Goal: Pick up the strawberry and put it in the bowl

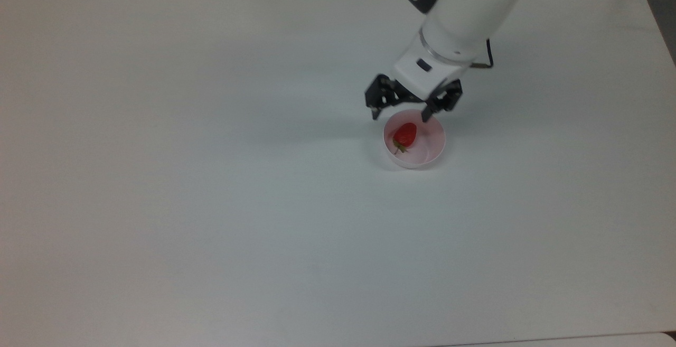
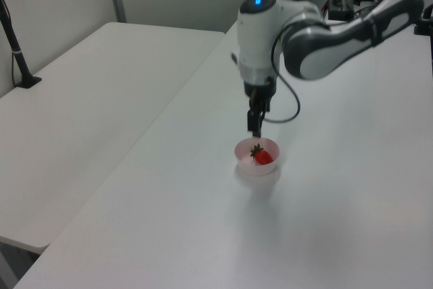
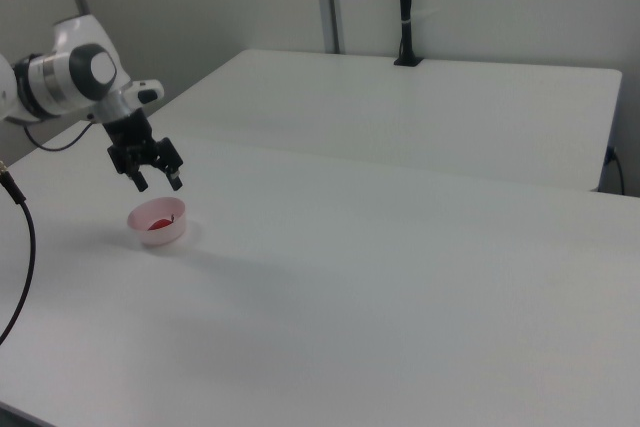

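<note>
Jaws spread above strawberry [image 1: 405, 133] in bowl [image 1: 432, 152].

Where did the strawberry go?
The strawberry is lying inside the pink bowl, toward the top view's left side of it, on the white table. The open gripper hangs just above the bowl, not touching the fruit.

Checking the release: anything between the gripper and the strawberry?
Nothing. The gripper hangs open above the bowl, and the strawberry lies inside; the right view shows bare air between them.
</note>
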Tool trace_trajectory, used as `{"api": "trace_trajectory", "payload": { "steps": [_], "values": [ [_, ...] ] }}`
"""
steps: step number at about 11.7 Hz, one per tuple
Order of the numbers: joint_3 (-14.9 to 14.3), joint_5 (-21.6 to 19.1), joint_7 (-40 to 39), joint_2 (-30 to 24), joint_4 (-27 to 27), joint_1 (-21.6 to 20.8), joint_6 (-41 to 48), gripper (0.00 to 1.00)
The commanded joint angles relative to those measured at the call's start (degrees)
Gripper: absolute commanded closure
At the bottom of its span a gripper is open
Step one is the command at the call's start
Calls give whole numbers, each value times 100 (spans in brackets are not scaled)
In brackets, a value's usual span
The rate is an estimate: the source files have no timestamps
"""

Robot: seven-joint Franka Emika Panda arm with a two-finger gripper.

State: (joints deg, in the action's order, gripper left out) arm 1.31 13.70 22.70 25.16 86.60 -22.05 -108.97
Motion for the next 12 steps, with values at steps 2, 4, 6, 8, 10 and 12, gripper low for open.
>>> {"api": "trace_trajectory", "payload": {
  "steps": [2, 4, 6, 8, 10, 12],
  "values": [
    [1, -744, -1265, -1186, 200, 1078, 841, 0],
    [-7, -1070, -1933, -1731, 278, 1640, 1446, 0],
    [-69, -1071, -1839, -2040, 454, 1748, 1641, 0],
    [-78, -1062, -1848, -2225, 481, 2142, 1800, 0],
    [-78, -1018, -1865, -2252, 481, 2319, 1853, 0],
    [-78, -1018, -1839, -2269, 490, 2407, 1905, 0]
  ]
}}
